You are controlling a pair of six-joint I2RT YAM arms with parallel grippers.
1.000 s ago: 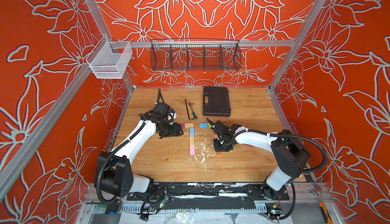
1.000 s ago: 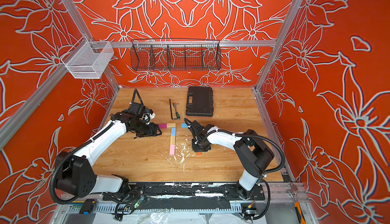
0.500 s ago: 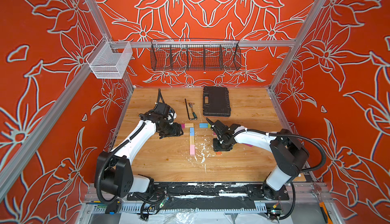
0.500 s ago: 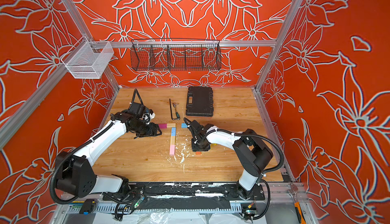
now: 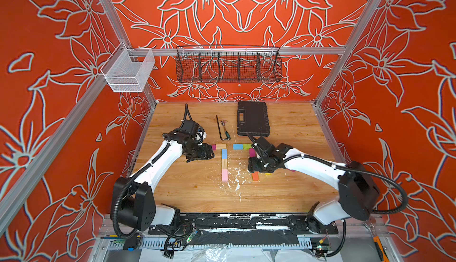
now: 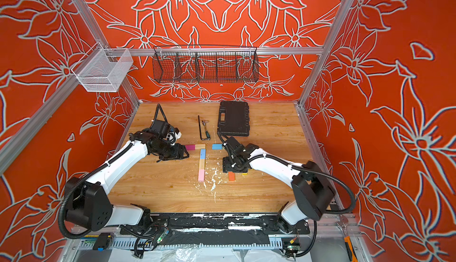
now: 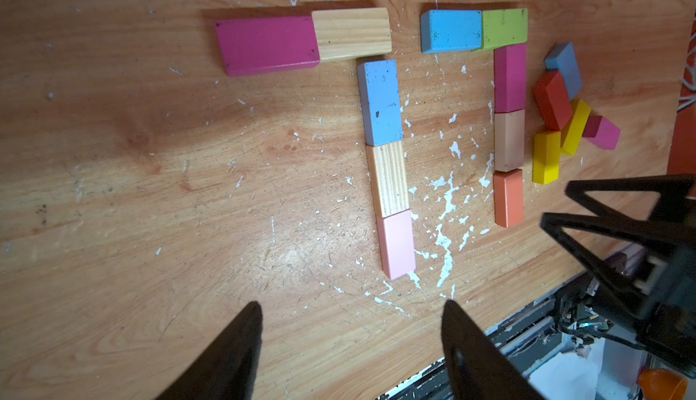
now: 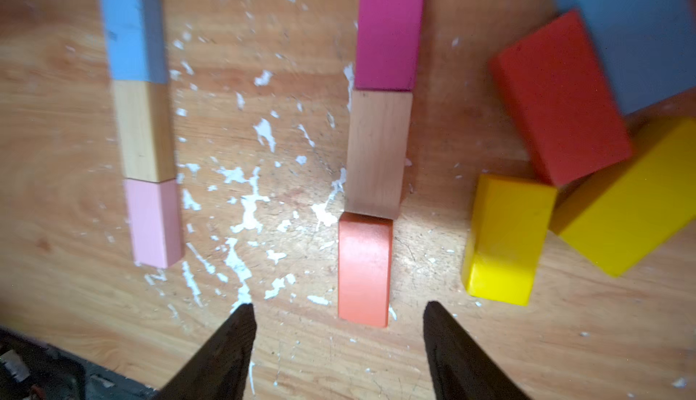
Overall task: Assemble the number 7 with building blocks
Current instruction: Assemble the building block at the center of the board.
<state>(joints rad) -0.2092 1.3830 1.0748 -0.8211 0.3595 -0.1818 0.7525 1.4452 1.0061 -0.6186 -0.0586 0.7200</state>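
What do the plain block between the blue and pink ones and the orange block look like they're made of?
Plain block: bare, unfinished wood; parallel grain lines show.
Orange block: probably wood too, under smooth opaque paint hiding any grain.

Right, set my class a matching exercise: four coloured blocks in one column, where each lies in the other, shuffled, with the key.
Blocks:
A. orange block
B. pink block
C. green block
D. red block

Places:
1. loose heap with yellow blocks
2. stem's end, touching plain wood block
3. seven's corner, beside light blue block
4. stem's end, touching tan block

Pairs: A-4, B-2, C-3, D-1.
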